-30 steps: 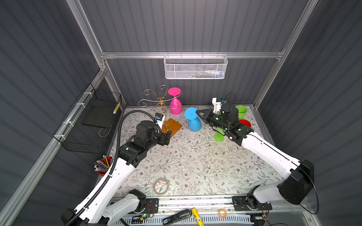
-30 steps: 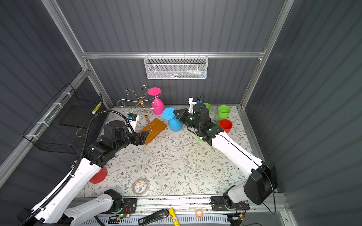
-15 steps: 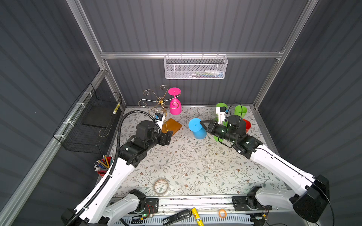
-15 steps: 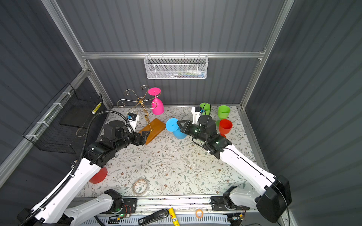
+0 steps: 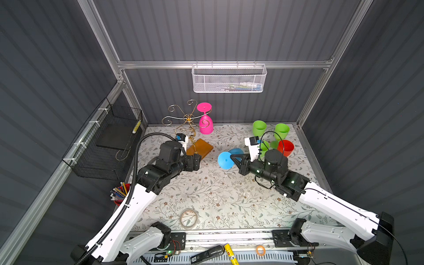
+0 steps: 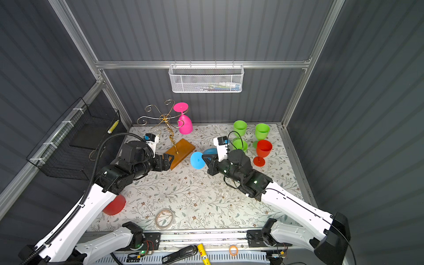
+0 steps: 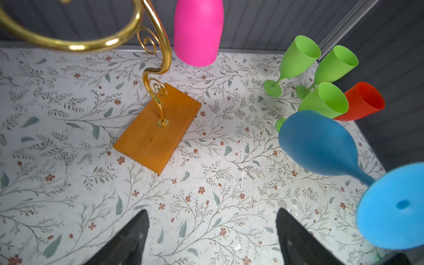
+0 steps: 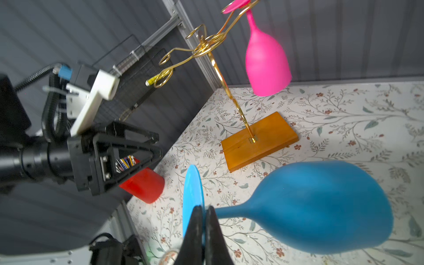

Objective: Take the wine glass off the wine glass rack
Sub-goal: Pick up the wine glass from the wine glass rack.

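1. Grip: right hand [image 8: 203,209] clamped shut on the blue wine glass [image 8: 321,206] at the stem by its foot, glass sideways over the bench [image 5: 206,190], apart from the wine glass rack [image 5: 199,149].
2. Left hand [image 7: 211,212] wide open, empty, near the rack's wooden base.
3. Pink wine glass [image 5: 205,125] hangs upside down from a rack arm.

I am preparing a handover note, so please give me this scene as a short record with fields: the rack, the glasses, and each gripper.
wine glass rack: stands upright on its wooden base
pink wine glass: hangs upside down from one rack arm
blue wine glass: off the rack, tilted nearly sideways
right gripper: shut on the blue glass's stem
left gripper: open, empty, near the rack's base
green glasses: three, standing at the far right
red glass: stands beside them
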Robot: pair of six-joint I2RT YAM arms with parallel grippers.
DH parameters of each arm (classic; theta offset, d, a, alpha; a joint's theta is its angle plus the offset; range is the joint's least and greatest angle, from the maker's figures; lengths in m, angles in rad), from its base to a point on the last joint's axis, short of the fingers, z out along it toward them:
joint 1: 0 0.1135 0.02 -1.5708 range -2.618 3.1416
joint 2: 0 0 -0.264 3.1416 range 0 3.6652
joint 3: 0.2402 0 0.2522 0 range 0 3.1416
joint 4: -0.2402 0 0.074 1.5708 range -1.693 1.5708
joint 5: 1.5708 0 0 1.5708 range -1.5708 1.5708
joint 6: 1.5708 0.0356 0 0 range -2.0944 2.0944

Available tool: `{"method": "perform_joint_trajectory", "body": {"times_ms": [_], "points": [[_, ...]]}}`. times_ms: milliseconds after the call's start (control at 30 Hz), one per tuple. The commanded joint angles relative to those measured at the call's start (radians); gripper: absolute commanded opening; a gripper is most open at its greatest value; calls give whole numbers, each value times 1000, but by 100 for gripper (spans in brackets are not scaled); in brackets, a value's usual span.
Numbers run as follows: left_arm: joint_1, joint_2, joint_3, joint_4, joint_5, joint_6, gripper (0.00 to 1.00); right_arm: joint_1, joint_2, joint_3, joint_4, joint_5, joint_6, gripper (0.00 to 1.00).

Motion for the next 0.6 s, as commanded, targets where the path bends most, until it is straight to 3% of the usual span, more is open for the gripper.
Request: {"method": "perform_joint_trajectory", "body": {"times_ms": [0, 233, 567], "points": [[3, -42, 3, -51, 31, -138, 85, 55, 2, -24, 51, 71, -196, 0], [2, -78, -55, -57, 79, -317, 82, 166, 18, -101, 171, 162, -396, 0], [3, -95, -138, -66, 130, -566, 78, 322, 158, -128, 341, 359, -673, 0]]}}
